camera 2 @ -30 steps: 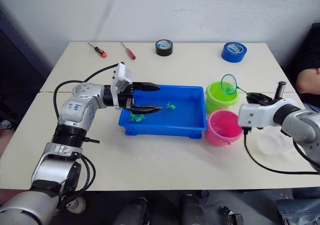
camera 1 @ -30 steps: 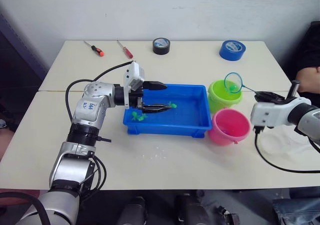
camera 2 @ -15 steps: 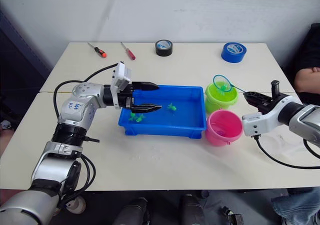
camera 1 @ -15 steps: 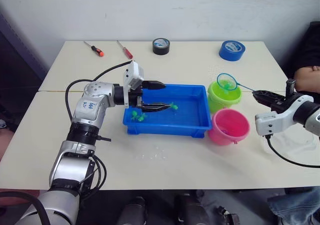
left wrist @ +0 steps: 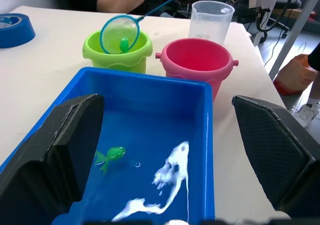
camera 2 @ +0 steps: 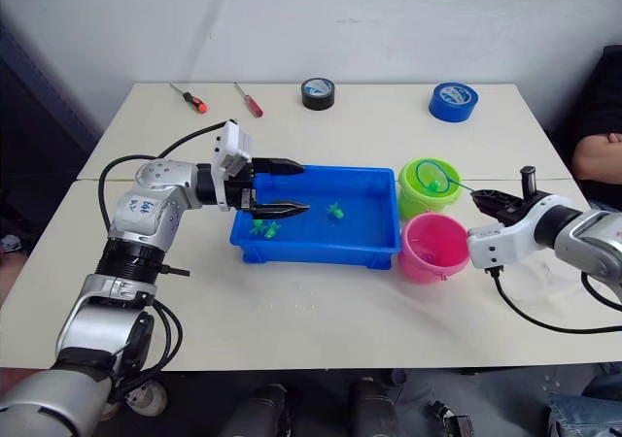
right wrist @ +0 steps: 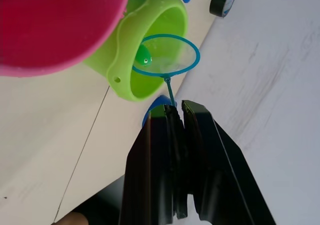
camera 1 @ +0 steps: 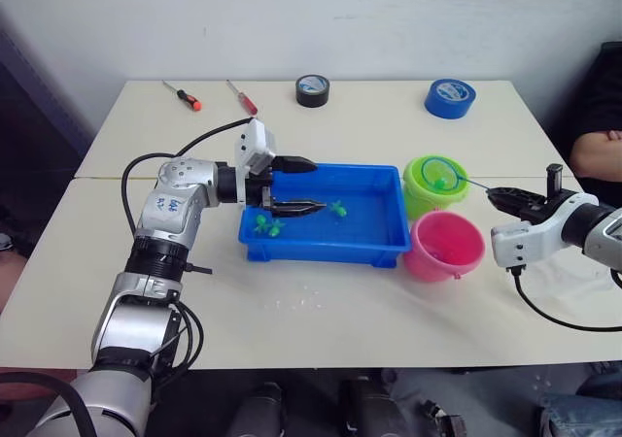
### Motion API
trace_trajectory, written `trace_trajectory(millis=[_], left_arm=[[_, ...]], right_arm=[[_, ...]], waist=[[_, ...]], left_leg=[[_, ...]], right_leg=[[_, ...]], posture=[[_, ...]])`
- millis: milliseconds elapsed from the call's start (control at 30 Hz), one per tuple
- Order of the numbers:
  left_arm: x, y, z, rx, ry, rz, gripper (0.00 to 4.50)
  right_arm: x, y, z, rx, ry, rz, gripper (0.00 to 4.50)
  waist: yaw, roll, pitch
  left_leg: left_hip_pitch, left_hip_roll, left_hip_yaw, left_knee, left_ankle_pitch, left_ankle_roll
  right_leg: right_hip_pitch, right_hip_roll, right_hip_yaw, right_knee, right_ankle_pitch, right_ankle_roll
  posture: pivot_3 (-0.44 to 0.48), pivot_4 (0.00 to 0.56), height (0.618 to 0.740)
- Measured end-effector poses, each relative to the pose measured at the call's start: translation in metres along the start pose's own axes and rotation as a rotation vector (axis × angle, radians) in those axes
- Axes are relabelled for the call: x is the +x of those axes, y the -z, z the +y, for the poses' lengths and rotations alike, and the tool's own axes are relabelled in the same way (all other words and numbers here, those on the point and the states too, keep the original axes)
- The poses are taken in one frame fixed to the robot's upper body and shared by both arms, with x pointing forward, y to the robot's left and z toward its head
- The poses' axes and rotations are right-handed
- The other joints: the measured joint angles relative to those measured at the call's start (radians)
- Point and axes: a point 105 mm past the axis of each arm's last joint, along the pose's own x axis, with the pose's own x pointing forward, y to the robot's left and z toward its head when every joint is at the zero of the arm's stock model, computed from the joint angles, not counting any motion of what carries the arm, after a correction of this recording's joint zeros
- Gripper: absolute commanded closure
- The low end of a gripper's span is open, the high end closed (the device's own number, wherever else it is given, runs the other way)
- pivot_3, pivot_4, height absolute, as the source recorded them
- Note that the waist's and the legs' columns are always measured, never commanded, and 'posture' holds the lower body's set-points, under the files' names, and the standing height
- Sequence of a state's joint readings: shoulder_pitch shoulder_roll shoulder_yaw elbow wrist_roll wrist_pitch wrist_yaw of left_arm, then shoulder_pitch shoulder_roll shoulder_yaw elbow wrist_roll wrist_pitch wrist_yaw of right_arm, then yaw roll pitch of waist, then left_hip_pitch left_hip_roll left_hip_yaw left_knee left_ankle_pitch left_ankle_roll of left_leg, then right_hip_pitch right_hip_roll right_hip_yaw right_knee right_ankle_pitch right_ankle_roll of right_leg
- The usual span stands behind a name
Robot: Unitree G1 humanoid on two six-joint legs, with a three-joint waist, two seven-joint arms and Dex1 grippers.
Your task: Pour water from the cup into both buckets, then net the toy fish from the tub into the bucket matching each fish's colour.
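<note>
Your right claw is clamped tight on the net handle, hoop sitting right over the green bucket with a green fish in it. Just tip the hoop so the fish drops inside. Left claw hangs wide open over the tub, beside that bucket.

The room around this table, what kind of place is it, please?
Probably a lab or workshop, not a home: two screwdrivers and tape rolls lie on the plain white table, and the left wrist view shows cables and equipment stands behind it.
</note>
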State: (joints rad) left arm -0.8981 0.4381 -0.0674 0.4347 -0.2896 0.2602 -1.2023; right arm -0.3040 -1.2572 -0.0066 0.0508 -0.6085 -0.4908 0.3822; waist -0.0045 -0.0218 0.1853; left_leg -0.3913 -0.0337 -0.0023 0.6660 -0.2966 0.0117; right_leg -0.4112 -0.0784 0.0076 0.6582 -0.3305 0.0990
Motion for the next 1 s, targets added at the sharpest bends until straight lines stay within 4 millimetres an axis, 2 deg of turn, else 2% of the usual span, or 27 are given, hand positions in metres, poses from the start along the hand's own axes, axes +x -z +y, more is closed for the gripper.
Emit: trace_trajectory(millis=[67, 133, 200, 233, 433, 533, 567, 633, 700, 767, 833, 867, 933, 1000], left_arm=[[0.0, 0.0, 0.0, 0.001, 0.0, 0.0, 0.06], [0.0, 0.0, 0.0, 0.002, -0.001, 0.0, 0.06], [-0.002, 0.0, 0.001, 0.005, -0.004, 0.003, 0.06], [-0.003, 0.0, 0.001, 0.005, -0.007, 0.005, 0.06], [-0.002, 0.0, 0.001, 0.008, -0.005, 0.004, 0.06], [-0.002, 0.0, 0.001, 0.009, -0.005, 0.004, 0.06], [-0.002, 0.0, 0.001, 0.01, -0.004, 0.005, 0.06], [-0.002, 0.0, 0.001, 0.011, -0.003, 0.005, 0.06], [-0.002, 0.001, 0.0, 0.011, 0.0, 0.007, 0.06], [-0.003, 0.001, 0.0, 0.012, 0.002, 0.008, 0.06], [-0.003, 0.001, 0.0, 0.014, 0.002, 0.009, 0.06], [-0.003, 0.001, 0.0, 0.016, 0.002, 0.008, 0.06], [-0.003, 0.001, 0.0, 0.015, 0.002, 0.009, 0.06], [-0.003, 0.001, 0.001, 0.015, 0.003, 0.009, 0.06]], right_arm=[[-0.001, 0.001, -0.007, -0.008, 0.025, 0.0, 4.5], [-0.001, -0.005, 0.002, -0.005, -0.013, -0.032, 4.5], [-0.001, -0.016, 0.023, 0.009, -0.085, -0.075, 4.5], [-0.001, -0.017, 0.024, 0.018, -0.084, -0.076, 4.5], [-0.001, -0.002, 0.007, 0.01, -0.017, -0.003, 4.5], [-0.002, 0.003, 0.003, 0.089, 0.01, 0.017, 4.5], [-0.002, 0.004, -0.001, 0.152, 0.042, 0.021, 4.5], [-0.003, -0.001, -0.002, 0.126, 0.036, -0.002, 4.5], [-0.007, -0.012, 0.006, 0.048, -0.038, -0.045, 4.5], [-0.007, -0.022, 0.025, 0.061, -0.119, -0.077, 4.5], [-0.007, -0.024, 0.038, 0.082, -0.158, -0.074, 4.5], [-0.006, -0.02, 0.038, 0.086, -0.151, -0.054, 4.5], [-0.003, -0.012, 0.024, 0.084, -0.081, -0.023, 4.5], [-0.002, -0.003, 0.0, 0.064, 0.015, 0.01, 4.5]], waist=[[0.001, 0.0, 0.0], [0.002, 0.0, 0.0], [0.005, 0.0, 0.0], [0.004, 0.0, 0.0], [0.0, 0.0, 0.0], [0.001, 0.0, 0.0], [0.001, 0.0, 0.0], [0.002, 0.0, 0.0], [0.002, 0.0, 0.0], [0.003, 0.0, -0.001], [0.004, 0.0, 0.0], [0.003, 0.0, 0.0], [0.001, 0.0, 0.0], [-0.003, 0.0, 0.0]], left_leg=[[0.0, 0.001, -0.001, 0.0, 0.0, 0.0], [0.0, 0.001, -0.001, 0.0, 0.0, 0.0], [0.0, 0.0, -0.001, 0.0, 0.0, 0.0], [0.0, 0.0, 0.0, 0.001, 0.0, 0.0], [0.001, 0.001, 0.0, 0.0, 0.0, 0.0], [0.001, 0.001, 0.0, 0.0, 0.0, 0.0], [0.001, 0.001, 0.0, 0.001, 0.0, 0.0], [0.001, 0.001, 0.001, 0.001, 0.0, 0.0], [0.001, 0.001, 0.0, 0.0, 0.0, 0.001], [0.001, 0.001, -0.001, 0.001, -0.001, 0.0], [0.001, 0.0, 0.0, 0.001, -0.001, 0.001], [0.001, 0.0, 0.001, 0.001, 0.0, 0.001], [0.001, 0.0, 0.001, 0.002, 0.0, 0.001], [0.002, 0.001, 0.002, 0.0, 0.0, 0.001]], right_leg=[[0.001, 0.0, 0.0, 0.0, 0.0, 0.0], [0.001, 0.0, 0.001, 0.0, 0.0, 0.0], [0.001, 0.0, 0.001, 0.0, 0.0, 0.0], [0.001, 0.0, 0.001, 0.0, 0.0, 0.0], [0.001, 0.001, 0.001, 0.001, 0.0, 0.0], [0.001, 0.001, 0.001, 0.0, 0.0, 0.0], [0.002, 0.001, 0.001, 0.0, 0.0, 0.0], [0.001, 0.0, 0.001, 0.001, 0.0, 0.0], [0.001, 0.001, 0.001, 0.001, 0.0, 0.0], [0.002, 0.0, 0.001, 0.0, 0.0, 0.0], [0.002, 0.0, 0.001, 0.001, 0.0, 0.0], [0.002, 0.0, 0.0, 0.001, 0.0, 0.0], [0.001, 0.0, 0.0, 0.001, 0.0, 0.0], [0.001, 0.001, 0.001, 0.001, 0.0, 0.0]], posture=[[0.0, 0.15, 0.736], [0.0, 0.15, 0.736], [0.0, 0.15, 0.736], [0.0, 0.15, 0.736], [0.0, 0.15, 0.736], [0.0, 0.15, 0.736], [0.0, 0.15, 0.736], [0.0, 0.15, 0.736], [0.0, 0.15, 0.736], [0.0, 0.15, 0.736], [0.0, 0.15, 0.736], [0.0, 0.15, 0.736], [0.0, 0.15, 0.736], [0.0, 0.15, 0.736]])
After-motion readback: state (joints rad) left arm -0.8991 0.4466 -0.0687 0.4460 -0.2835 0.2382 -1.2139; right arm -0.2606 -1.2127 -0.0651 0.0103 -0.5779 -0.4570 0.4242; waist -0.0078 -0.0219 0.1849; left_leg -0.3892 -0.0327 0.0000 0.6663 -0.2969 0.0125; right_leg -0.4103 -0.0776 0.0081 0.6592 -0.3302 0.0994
